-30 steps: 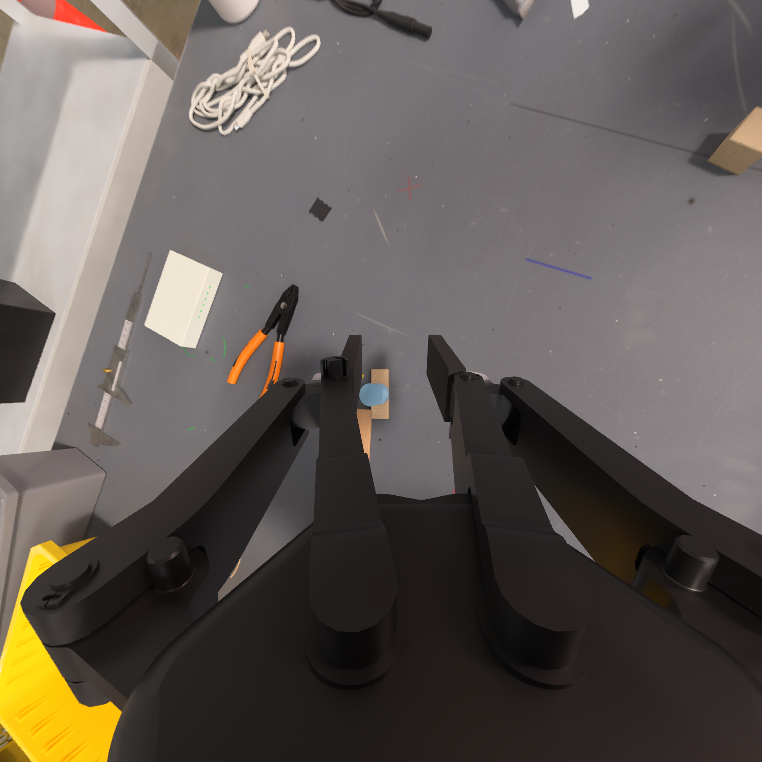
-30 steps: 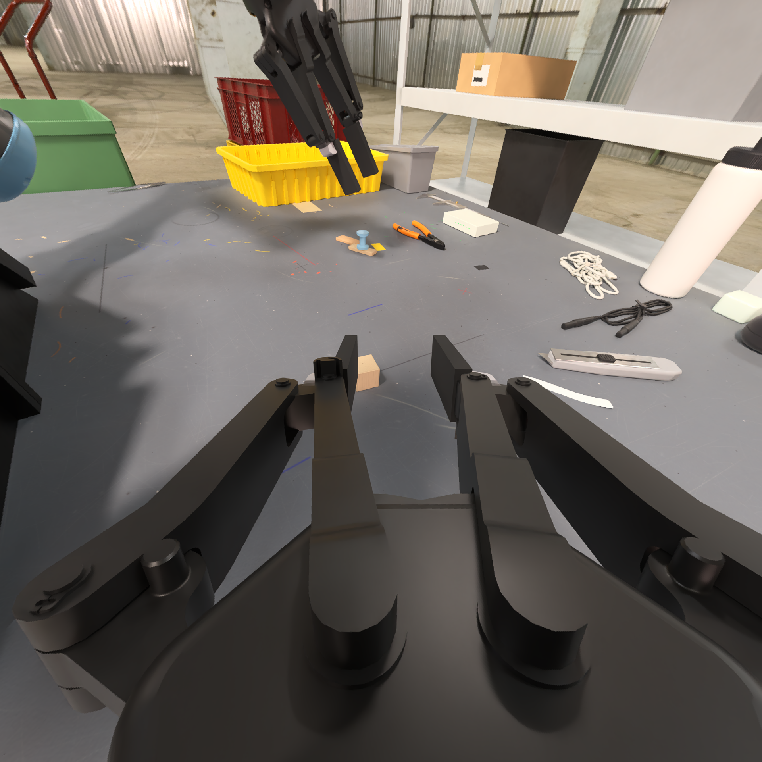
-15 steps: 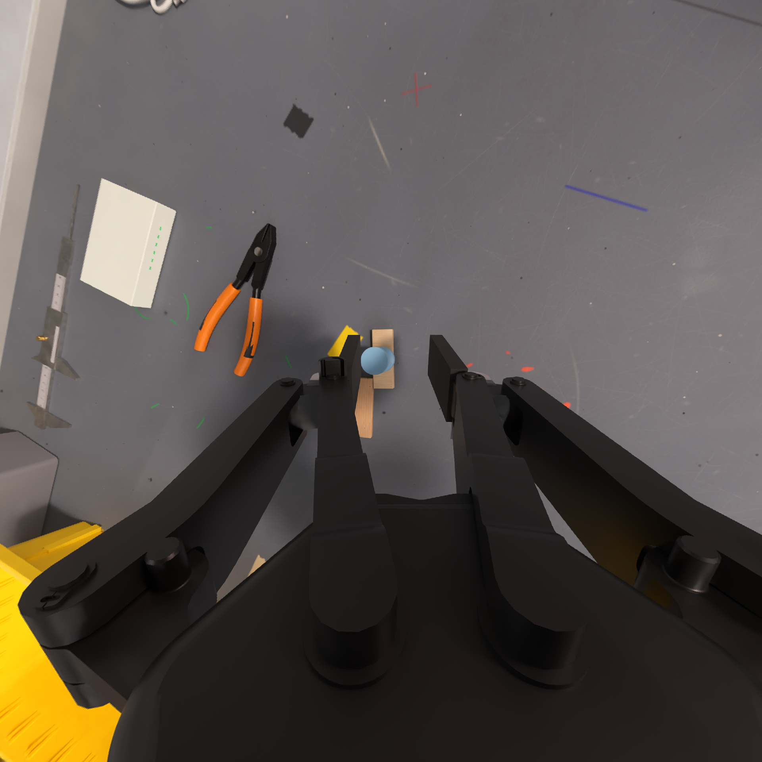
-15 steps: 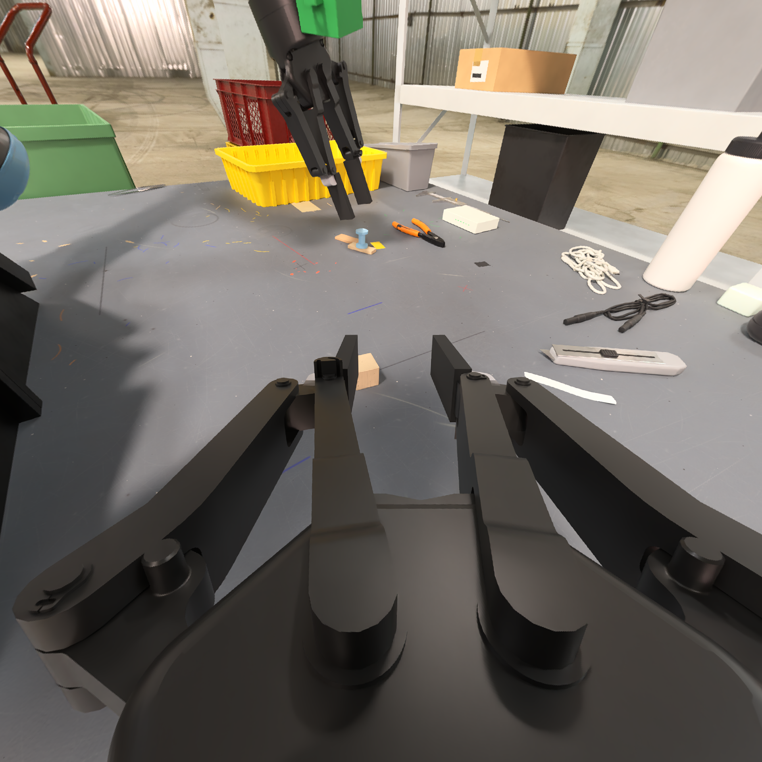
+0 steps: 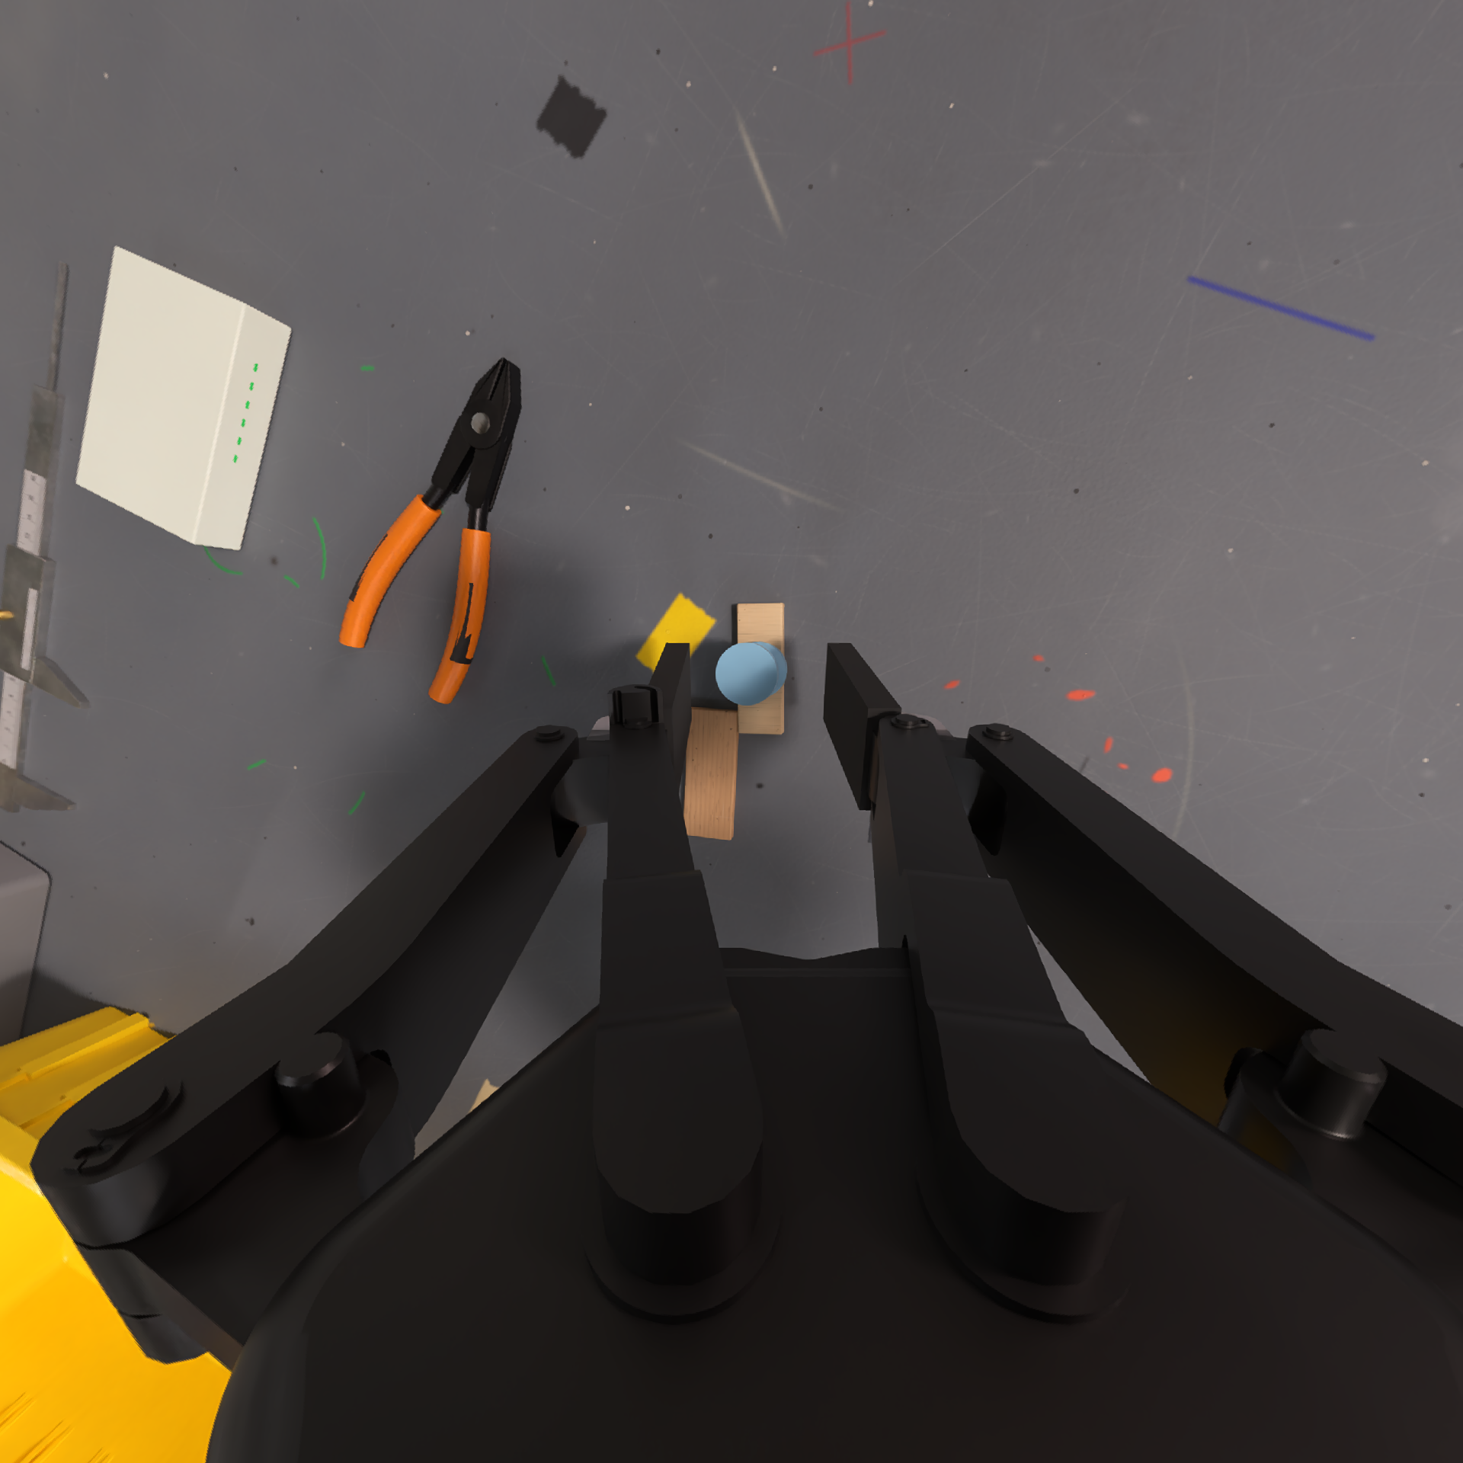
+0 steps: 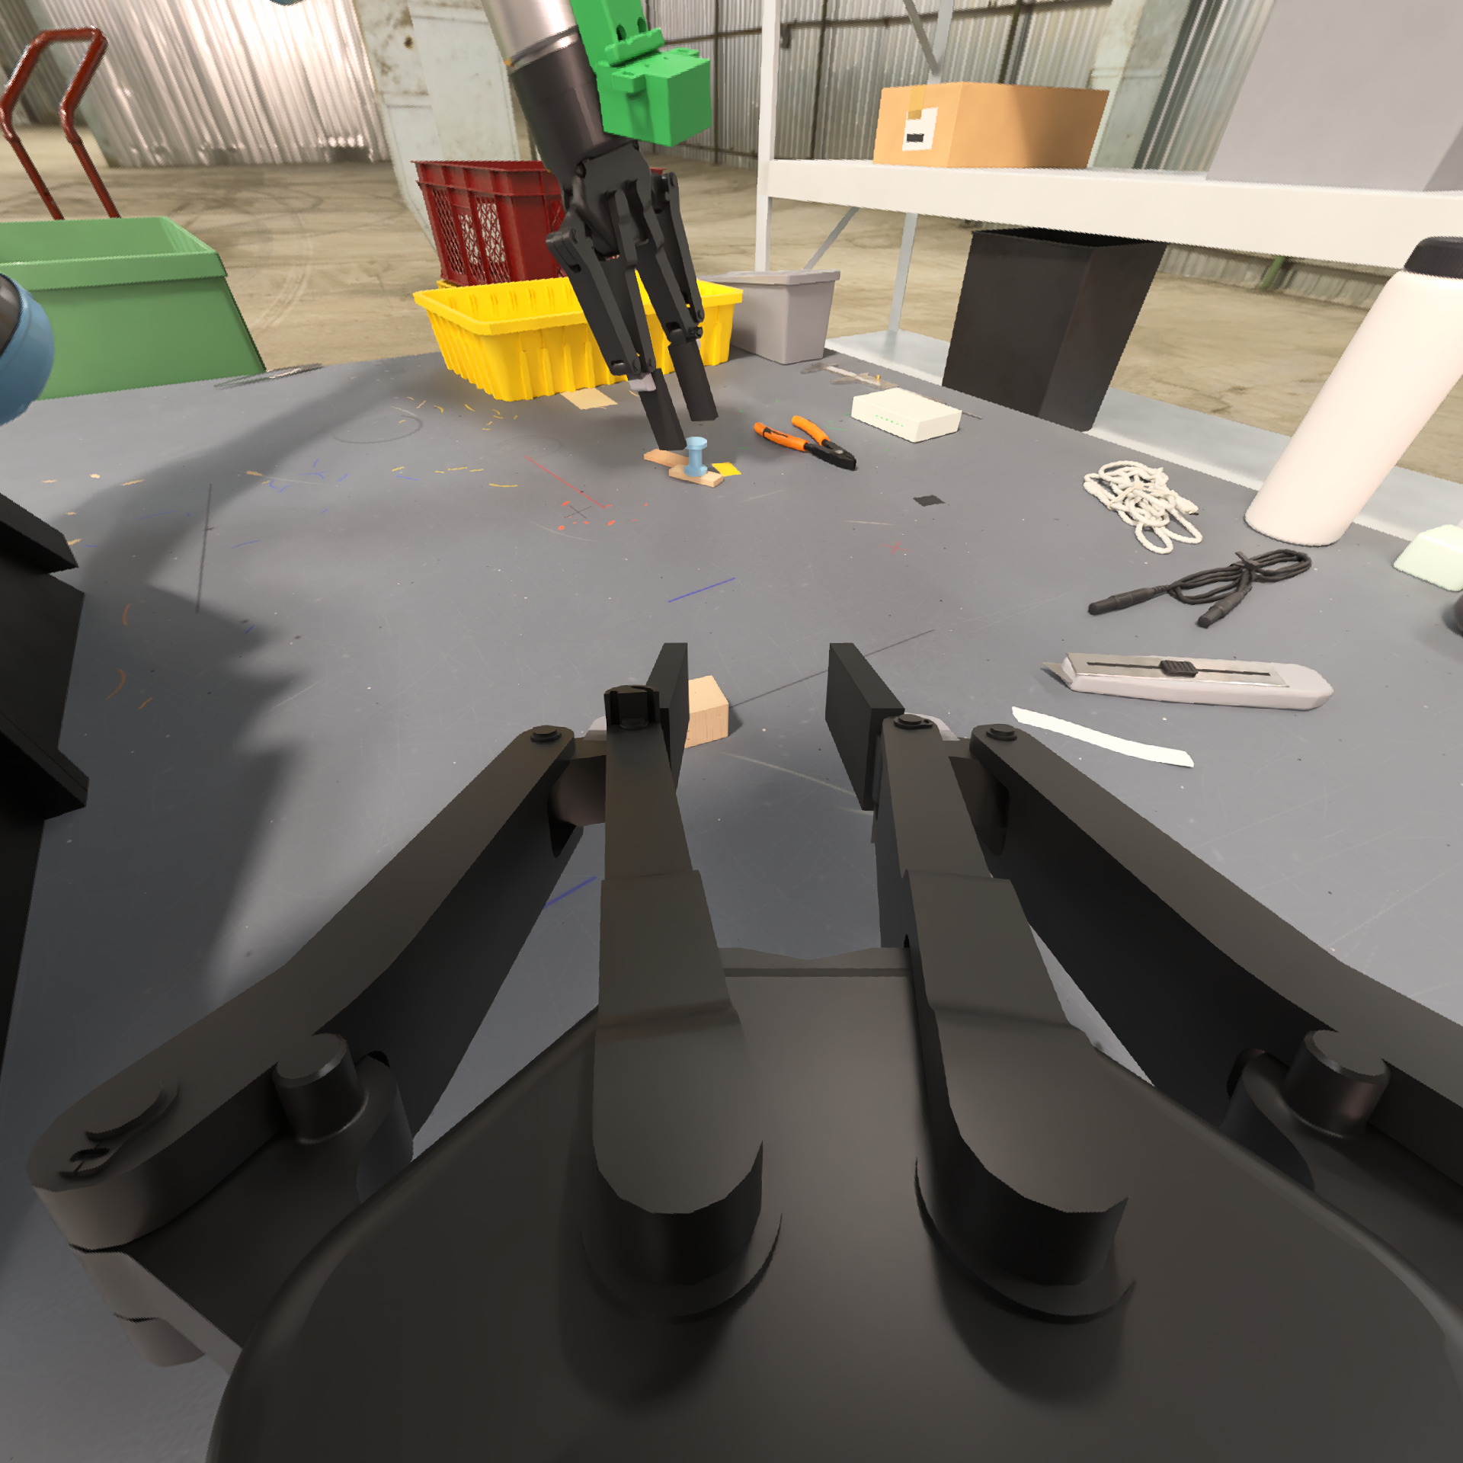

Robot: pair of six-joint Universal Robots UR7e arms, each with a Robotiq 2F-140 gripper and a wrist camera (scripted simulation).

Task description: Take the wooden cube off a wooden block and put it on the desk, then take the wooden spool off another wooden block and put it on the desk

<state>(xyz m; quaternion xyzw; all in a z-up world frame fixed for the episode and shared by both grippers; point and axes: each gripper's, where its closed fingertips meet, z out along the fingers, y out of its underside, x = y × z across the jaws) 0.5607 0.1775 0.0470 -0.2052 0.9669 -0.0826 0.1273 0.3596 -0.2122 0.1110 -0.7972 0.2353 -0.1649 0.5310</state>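
A light blue spool (image 5: 749,673) stands upright on a flat wooden block (image 5: 760,625), with a second wooden block (image 5: 710,772) beside it. My left gripper (image 5: 752,681) is open, pointing down, its fingers still above the spool; whether they touch it I cannot tell. In the right wrist view the spool (image 6: 696,455) and the left gripper (image 6: 677,412) show at the far side of the desk. The wooden cube (image 6: 707,708) lies on the desk, partly hidden behind a fingertip. My right gripper (image 6: 752,697) is open and empty, just beside the cube.
Orange-handled pliers (image 5: 443,522), a white box (image 5: 178,396) and a caliper (image 5: 32,538) lie left of the spool. A yellow bin (image 6: 554,332) stands at the desk's far edge. A utility knife (image 6: 1195,681), black cable (image 6: 1211,586), white cord (image 6: 1144,503) and white bottle (image 6: 1362,412) lie right.
My left gripper has come down toward the desk, and its open fingers are now just above the spool. The right gripper and the cube have not moved.
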